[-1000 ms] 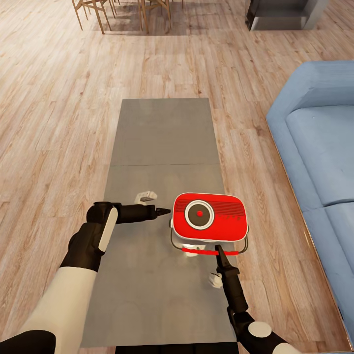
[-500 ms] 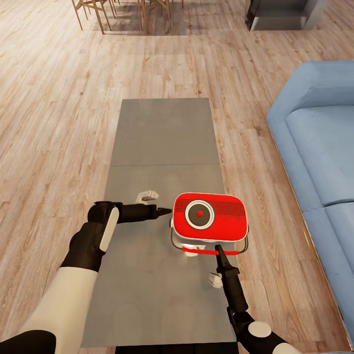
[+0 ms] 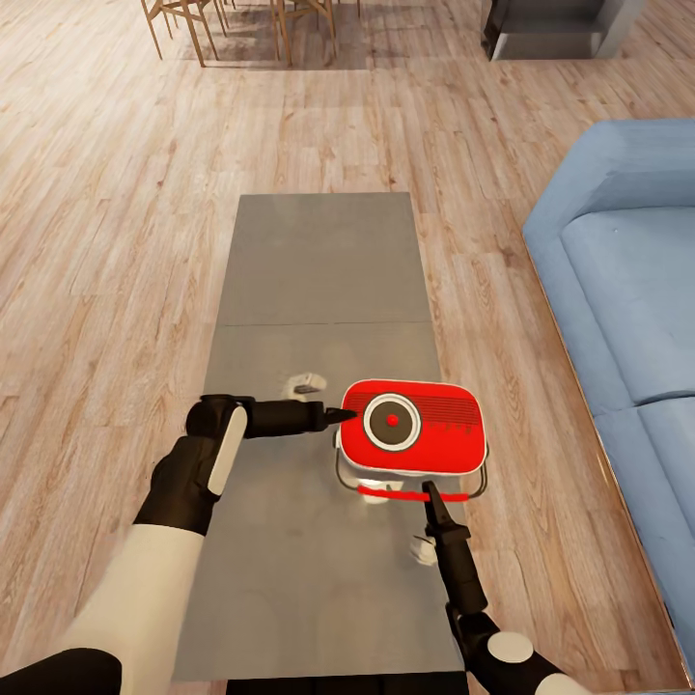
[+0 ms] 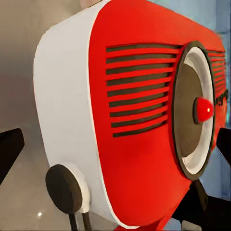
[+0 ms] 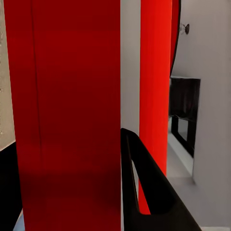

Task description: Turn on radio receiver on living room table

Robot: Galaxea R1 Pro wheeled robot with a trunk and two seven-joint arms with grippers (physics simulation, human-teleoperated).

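The red radio receiver [image 3: 410, 427] sits on the near half of the grey table [image 3: 323, 261], dial face up, with its wire handle around it. My left gripper [image 3: 343, 415] reaches in from the left and its tips meet the radio's left edge. In the left wrist view the radio receiver [image 4: 139, 125] is very close, and the gripper [image 4: 115, 144] is open with one finger at each side. My right gripper [image 3: 428, 492] is at the radio's near edge. In the right wrist view this gripper [image 5: 72, 183] is shut on the red handle [image 5: 67, 96].
A light blue sofa [image 3: 627, 290] runs along the table's right side, with a narrow strip of plank floor between them. Wooden chairs [image 3: 241, 24] stand at the far left and a dark grey unit [image 3: 560, 29] at the far right.
My left arm has moved right, bringing its gripper from a short gap up to the radio's left edge. The right arm and the radio have not moved.
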